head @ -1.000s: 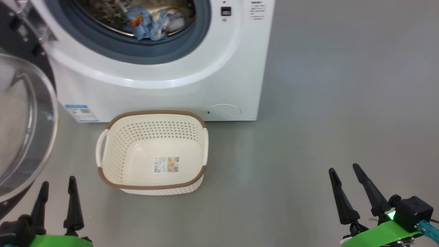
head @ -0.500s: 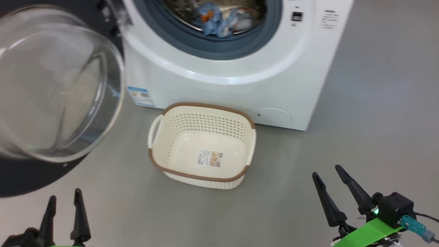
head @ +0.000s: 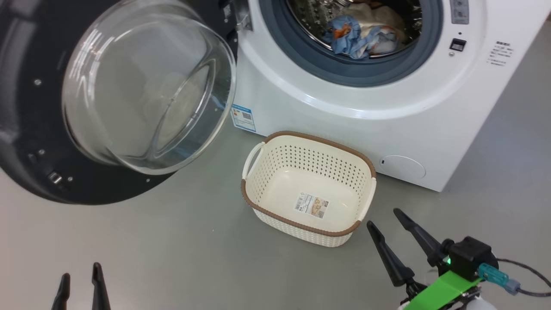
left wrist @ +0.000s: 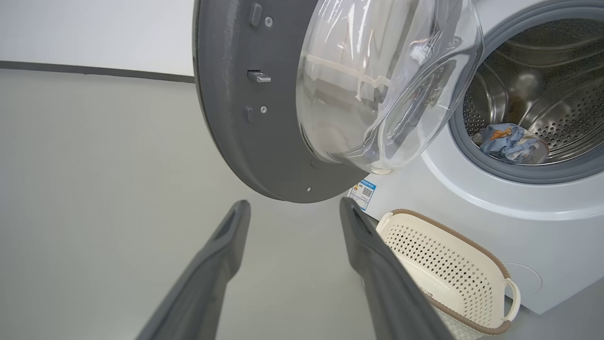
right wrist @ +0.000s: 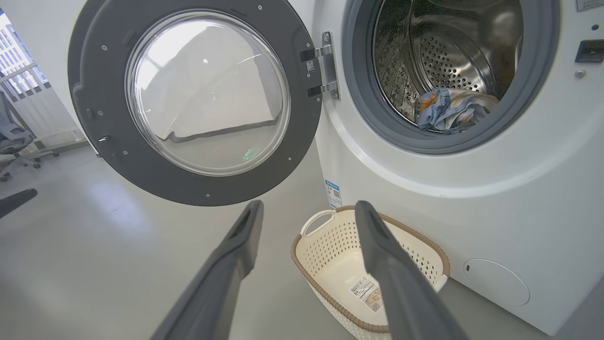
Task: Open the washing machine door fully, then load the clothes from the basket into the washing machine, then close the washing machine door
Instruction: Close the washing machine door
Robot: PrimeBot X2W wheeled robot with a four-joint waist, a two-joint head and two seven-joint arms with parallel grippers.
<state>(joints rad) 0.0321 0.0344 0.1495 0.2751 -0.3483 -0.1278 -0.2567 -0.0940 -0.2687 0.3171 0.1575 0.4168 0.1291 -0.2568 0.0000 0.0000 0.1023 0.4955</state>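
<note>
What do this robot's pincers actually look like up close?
The right pincer and left pincer each have two long, dark, tapering fingers ending in points. Behind the right one sit a bright green bracket, a black boxy block with a small green light, and a teal plug trailing a dark cable.

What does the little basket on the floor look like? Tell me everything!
The basket is a small cream-white plastic tub, a rounded rectangle, with rows of little holes in its walls. A brown woven-look rim runs round the top, and a looped handle sits on each short side. It is empty: only a paper label is stuck on its bottom. It stands upright on the grey floor, just in front of the washing machine. Whether it touches the machine I cannot tell.
</note>
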